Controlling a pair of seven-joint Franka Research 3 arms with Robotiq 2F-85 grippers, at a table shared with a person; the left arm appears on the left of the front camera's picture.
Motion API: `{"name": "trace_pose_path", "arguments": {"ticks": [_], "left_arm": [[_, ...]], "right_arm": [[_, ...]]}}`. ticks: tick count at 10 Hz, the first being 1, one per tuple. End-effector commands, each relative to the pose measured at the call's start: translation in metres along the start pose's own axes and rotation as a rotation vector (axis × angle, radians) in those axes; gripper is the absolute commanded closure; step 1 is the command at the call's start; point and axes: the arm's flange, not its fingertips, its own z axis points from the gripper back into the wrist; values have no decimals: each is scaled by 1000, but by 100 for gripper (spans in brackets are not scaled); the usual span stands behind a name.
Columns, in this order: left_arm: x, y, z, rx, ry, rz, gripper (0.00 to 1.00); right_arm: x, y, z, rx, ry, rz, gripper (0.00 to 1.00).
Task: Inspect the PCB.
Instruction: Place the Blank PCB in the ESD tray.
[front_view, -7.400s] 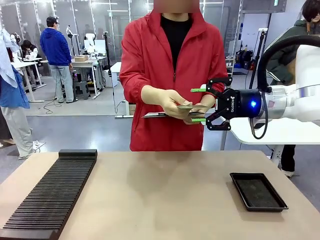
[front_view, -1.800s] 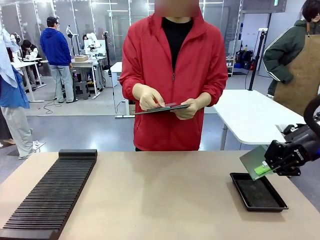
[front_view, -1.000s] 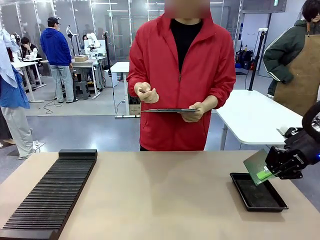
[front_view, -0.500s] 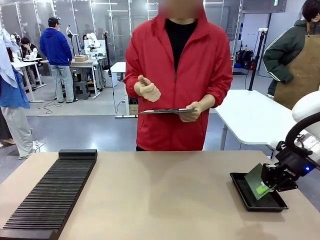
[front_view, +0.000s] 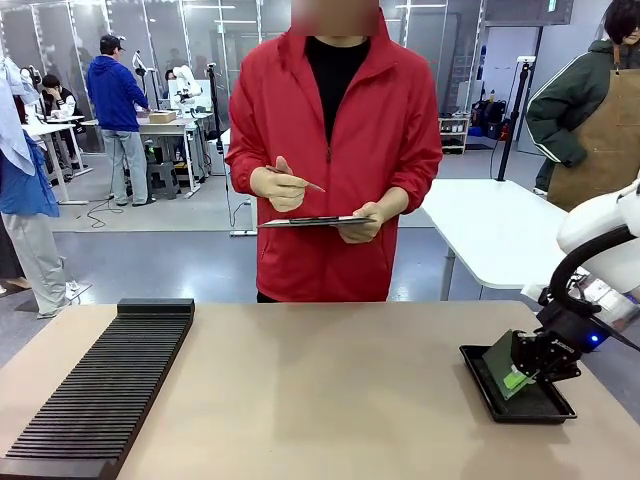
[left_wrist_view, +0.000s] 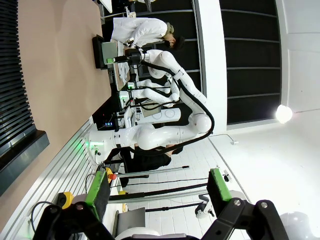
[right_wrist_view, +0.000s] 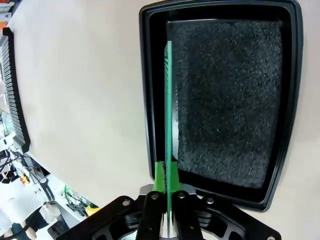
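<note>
The PCB (front_view: 500, 364) is a thin green board, tilted over the left part of the black tray (front_view: 540, 408) at the table's right. My right gripper (front_view: 517, 377) is shut on one edge, just above the tray. In the right wrist view the PCB (right_wrist_view: 168, 100) shows edge-on as a bright green line between the green pads, above the tray's (right_wrist_view: 150, 100) dark foam. My left gripper (left_wrist_view: 157, 187) stands open with nothing between its fingers, pointing away from the table. The person across the table holds a dark tablet (front_view: 315, 221) and a pen.
A long black ribbed rack (front_view: 100, 390) lies along the table's left side. The tan tabletop (front_view: 330, 400) stretches bare between rack and tray. A white table (front_view: 500, 230) stands behind at the right, with people farther off.
My right gripper has come down and right with the PCB, from the person's hands to just over the tray. The person has brought the pen hand down toward the tablet.
</note>
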Motion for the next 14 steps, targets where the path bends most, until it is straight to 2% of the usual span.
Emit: {"name": "trace_pose_path", "arguments": {"ticks": [1,6,7,8,10,13,14], "left_arm": [[-1,-2,0,1,6,2,0],[-1,-2,0,1,6,2,0],[-1,-2,0,1,6,2,0],[-1,-2,0,1,6,2,0],[-1,-2,0,1,6,2,0],[-1,-2,0,1,6,2,0],[-1,-2,0,1,6,2,0]], "right_arm": [[18,-2,-12,0,-2,8,97],[30,-1,-25,-33,-11,-9,97],[29,0,-26,-36,-14,-11,83],[27,1,-24,-72,-46,-26,75],[22,4,-23,-84,-49,-23,50],[9,7,-15,-161,-64,-45,8],[6,8,-10,-185,-70,-59,0]]}}
